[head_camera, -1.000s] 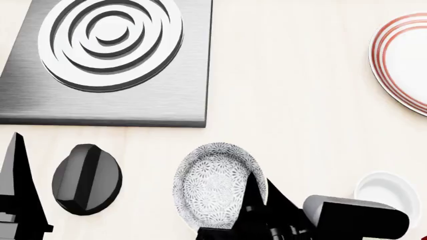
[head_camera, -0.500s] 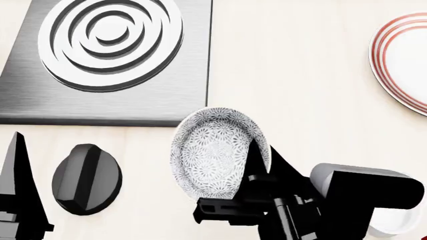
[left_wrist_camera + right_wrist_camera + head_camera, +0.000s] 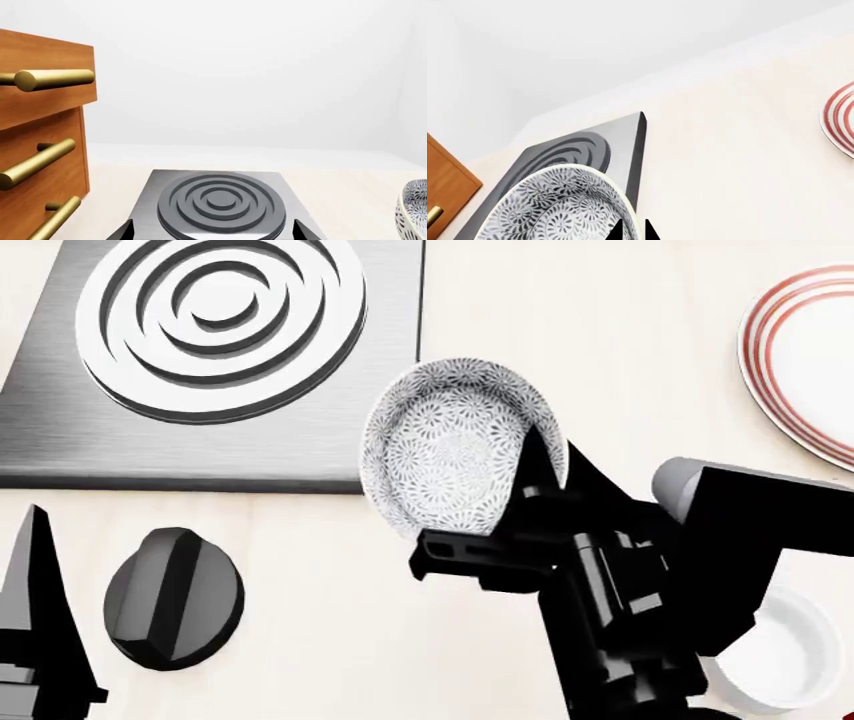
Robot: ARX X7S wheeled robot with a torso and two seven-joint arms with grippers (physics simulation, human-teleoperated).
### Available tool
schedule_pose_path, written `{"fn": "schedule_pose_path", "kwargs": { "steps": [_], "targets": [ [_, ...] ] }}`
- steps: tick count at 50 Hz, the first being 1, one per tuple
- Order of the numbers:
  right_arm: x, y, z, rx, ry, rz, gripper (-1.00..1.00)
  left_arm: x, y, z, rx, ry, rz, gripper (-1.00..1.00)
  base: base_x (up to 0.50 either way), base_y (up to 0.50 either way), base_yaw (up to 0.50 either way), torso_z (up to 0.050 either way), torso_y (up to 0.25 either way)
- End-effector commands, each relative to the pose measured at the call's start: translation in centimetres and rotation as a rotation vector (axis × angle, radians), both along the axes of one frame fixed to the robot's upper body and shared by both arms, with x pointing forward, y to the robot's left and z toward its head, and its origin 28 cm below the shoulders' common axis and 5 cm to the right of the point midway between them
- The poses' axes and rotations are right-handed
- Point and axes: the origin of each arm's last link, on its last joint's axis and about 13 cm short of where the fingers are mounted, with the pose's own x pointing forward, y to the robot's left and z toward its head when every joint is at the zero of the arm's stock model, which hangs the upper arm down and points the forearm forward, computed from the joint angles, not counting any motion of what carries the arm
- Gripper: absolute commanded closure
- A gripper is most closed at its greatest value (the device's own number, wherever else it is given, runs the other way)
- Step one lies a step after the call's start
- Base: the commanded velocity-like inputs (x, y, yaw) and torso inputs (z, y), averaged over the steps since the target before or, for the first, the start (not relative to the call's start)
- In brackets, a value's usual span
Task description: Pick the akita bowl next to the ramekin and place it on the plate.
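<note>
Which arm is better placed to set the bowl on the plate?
Right. The right gripper already pinches the bowl's rim, and the plate lies on that side. The left gripper holds nothing, far across.

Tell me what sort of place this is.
Most likely a simulated kitchen counter. A stove burner with concentric rings is set in the pale countertop, wooden drawers with brass handles stand beside it, and tableware is about: a patterned akita bowl, a red-ringed plate and a ramekin.
</note>
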Motion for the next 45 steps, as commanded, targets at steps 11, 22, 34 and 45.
{"fn": "schedule_pose_path", "kwargs": {
  "steps": [11, 22, 34, 45],
  "targets": [
    [3.1, -0.7, 3.1, 0.006, -0.054, -0.024, 1.00, 0.0, 0.0, 0.1, -0.003, -0.016, -0.011, -1.00, 0.00, 0.00, 0.00, 0.000, 0.000],
    [4.4, -1.2, 3.8, 0.019, -0.049, -0.043, 1.00, 0.0, 0.0, 0.2, -0.003, -0.017, -0.011, -1.00, 0.00, 0.00, 0.00, 0.000, 0.000],
    [6.5, -1.6, 4.3, 0.051, -0.049, -0.068, 1.00, 0.0, 0.0, 0.3, -0.001, -0.019, -0.011, -1.00, 0.00, 0.00, 0.00, 0.000, 0.001],
    [8.1, -2.5, 4.7, 0.067, -0.023, -0.100, 1.00, 0.1, 0.0, 0.1, -0.001, -0.015, -0.009, -1.00, 0.00, 0.00, 0.00, 0.000, 0.000]
  ]
}}
